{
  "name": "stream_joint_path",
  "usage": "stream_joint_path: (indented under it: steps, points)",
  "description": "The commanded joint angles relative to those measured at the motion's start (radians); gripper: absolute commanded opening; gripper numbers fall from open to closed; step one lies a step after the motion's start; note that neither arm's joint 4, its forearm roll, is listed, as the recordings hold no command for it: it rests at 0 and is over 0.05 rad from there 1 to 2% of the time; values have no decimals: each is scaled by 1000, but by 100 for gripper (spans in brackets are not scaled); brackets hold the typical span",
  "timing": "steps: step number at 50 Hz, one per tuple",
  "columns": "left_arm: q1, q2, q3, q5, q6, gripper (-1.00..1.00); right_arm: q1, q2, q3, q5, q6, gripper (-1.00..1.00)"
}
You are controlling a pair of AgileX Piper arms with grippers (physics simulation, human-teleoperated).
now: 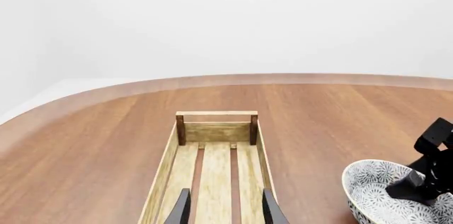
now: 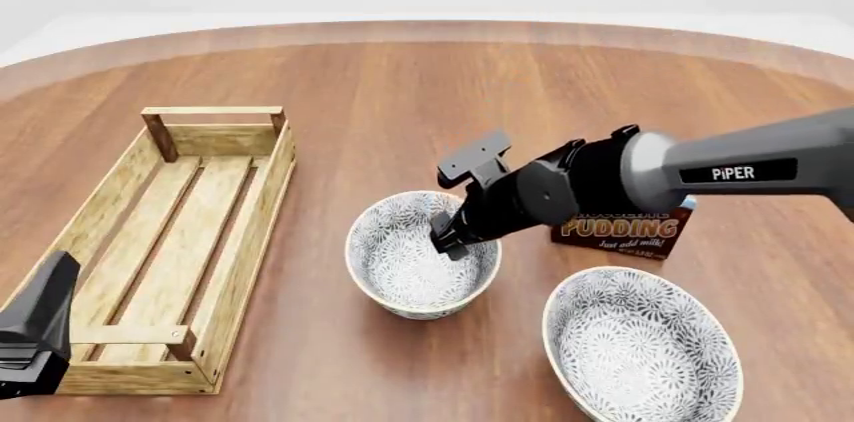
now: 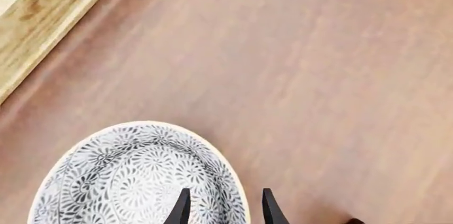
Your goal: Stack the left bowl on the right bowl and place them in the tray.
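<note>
**Right gripper straddling the left bowl's rim**

Left wrist view: the left gripper [image 1: 225, 207] is hanging over the tray [image 1: 164, 171], fingers parted with nothing between them, only slats showing. At the lower right edge, the left bowl [image 1: 375, 189] is sitting on the table [image 1: 92, 144] with the right arm's dark gripper at its rim.

Front view: the tray is lying at the left of the frame. The left bowl is sitting at centre, the right bowl [image 2: 641, 347] at lower right, apart from it. The right gripper [image 2: 449, 238] is reaching down onto the left bowl's right-hand rim, probably to pinch the wall for a lift. A pudding box [image 2: 625, 232] is standing behind the arm.

Right wrist view: the fingers [image 3: 180, 209] are standing slightly apart, one inside the rim and one outside, not yet clamped as far as visible. A tray corner is showing at upper left.
</note>
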Motion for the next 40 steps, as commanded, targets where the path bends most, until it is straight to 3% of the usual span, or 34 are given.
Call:
stream_joint_path:
  steps: [1, 10, 11, 28, 40]
  points:
    - [0, 0, 0, 0, 0, 100, -1, 17, 21, -28, 10, 100]
    - [0, 0, 0, 0, 0, 100, -10, 23, 33, -42, 10, 100]
    - [0, 0, 0, 0, 0, 100, -11, 21, 34, -41, 5, -100]
    - [0, 0, 0, 0, 0, 100, -36, -115, 1, 30, -25, -100]
    - [0, 0, 0, 0, 0, 100, -22, -325, -112, 176, -35, -100]
